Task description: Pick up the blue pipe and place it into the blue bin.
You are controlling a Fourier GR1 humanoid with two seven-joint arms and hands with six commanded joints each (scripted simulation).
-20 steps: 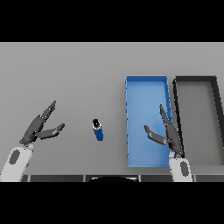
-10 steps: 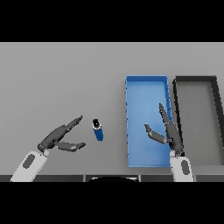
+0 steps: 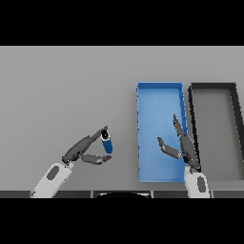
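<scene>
- Left hand (image 3: 83,151), lower left of the frame: dark grey palm, slender dark grey fingers and thumb with darker tips.
- Left forearm: white rounded shell carrying a grey oval inset.
- Right hand (image 3: 183,145), lower right of the frame: same dark grey construction.
- Right forearm: white casing with a grey oval panel.

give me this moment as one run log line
phase: reach | left hand: open, fingertips at blue pipe, not grasped | right hand: open, idle over blue bin | pipe: on table | bin: no pipe inside
</scene>
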